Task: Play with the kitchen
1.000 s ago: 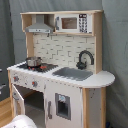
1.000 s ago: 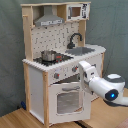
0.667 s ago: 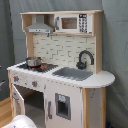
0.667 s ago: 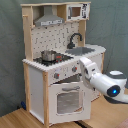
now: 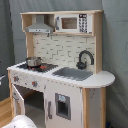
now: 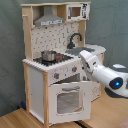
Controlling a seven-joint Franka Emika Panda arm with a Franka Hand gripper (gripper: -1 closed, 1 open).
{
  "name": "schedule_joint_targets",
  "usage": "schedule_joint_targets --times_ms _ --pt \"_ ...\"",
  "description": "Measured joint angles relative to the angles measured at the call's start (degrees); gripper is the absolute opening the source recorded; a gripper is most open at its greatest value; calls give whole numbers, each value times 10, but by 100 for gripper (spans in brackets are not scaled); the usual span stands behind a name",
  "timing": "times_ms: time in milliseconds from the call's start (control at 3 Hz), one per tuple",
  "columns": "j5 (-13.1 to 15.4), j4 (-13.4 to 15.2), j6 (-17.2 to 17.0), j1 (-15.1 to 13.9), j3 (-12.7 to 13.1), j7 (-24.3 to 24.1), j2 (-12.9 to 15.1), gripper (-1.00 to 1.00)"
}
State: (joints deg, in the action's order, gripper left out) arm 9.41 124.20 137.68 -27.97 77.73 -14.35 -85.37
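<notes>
Reaching in toward the kitchen (image 6: pixel 55 65), the arm (image 6: pixel 102 75) enters from the second exterior view's right, white links angled up-left, wrist end close to the counter's front edge near the knob strip (image 6: pixel 62 73). The pincer itself is hidden behind the wrist, so can't tell whether it's released, clenched or grasping anything. In the first exterior view only a white blur of the arm (image 5: pixel 20 121) shows at the bottom edge.

Working outward: the oven door (image 6: pixel 66 98) sits right below the arm, hanging slightly ajar, prob. because it's the nearest movable part to play with. In the first exterior view a lower cupboard door (image 5: pixel 18 99) stands swung open w/ a dark gap behind it. A small metal pot (image 6: pixel 48 54) rests on the black hob (image 6: pixel 55 58) at the counter's hob-side end; the grey sink (image 5: pixel 74 73) and black tap (image 5: pixel 85 59) take the other end, beside the rounded counter corner. Hood (image 5: pixel 39 26) and microwave (image 5: pixel 75 22) sit on the top shelf.

The kitchen stands upright on the wooden floor (image 6: pixel 12 119) against a grey backdrop, long axis vertical, front w/ doors and knobs facing toward the arm's side.
</notes>
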Motion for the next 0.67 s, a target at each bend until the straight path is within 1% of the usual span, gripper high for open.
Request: schedule_joint_targets --times_ms 333,667 --pt "0 6 2 0 -17 67 11 100" --pt "-3 21 14 0 -27 123 24 100"
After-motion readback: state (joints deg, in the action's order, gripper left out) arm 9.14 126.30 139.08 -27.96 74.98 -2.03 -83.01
